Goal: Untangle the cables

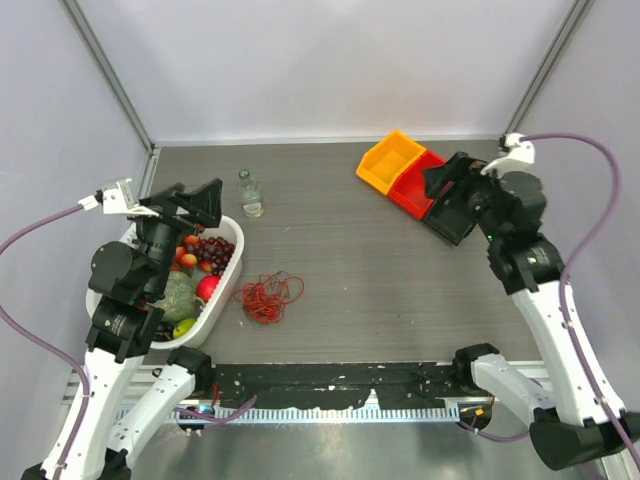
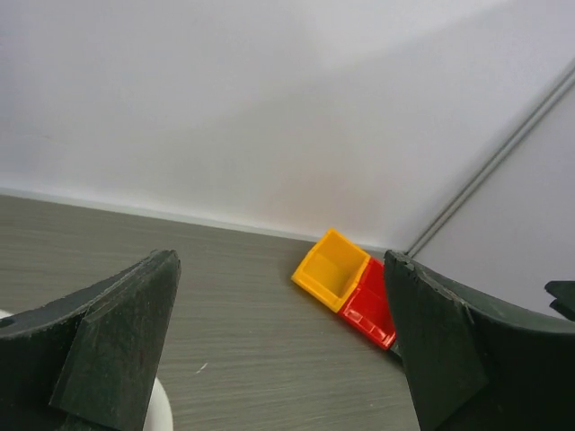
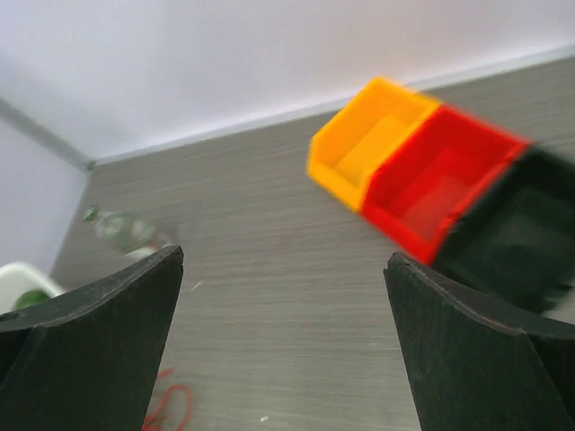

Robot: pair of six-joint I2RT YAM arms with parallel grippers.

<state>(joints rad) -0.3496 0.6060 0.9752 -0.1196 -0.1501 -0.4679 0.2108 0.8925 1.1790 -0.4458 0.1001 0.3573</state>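
The cables (image 1: 268,298) lie as one tangled bunch of thin red and dark wires on the grey table, just right of the white basket. In the right wrist view a few red cable loops (image 3: 167,409) show at the bottom left. My left gripper (image 1: 195,197) hangs open above the basket's far end, away from the bunch. Nothing sits between the left gripper's (image 2: 280,269) fingers. My right gripper (image 1: 445,200) is open over the bins at the far right, and the right gripper (image 3: 283,260) is empty too. The left wrist view does not show the cables.
A white basket (image 1: 232,262) of fruit stands at the left. A small clear bottle (image 1: 250,193) stands behind it. An orange bin (image 1: 392,160), a red bin (image 1: 418,182) and a black bin (image 3: 512,229) sit together at the back right. Walls enclose the table.
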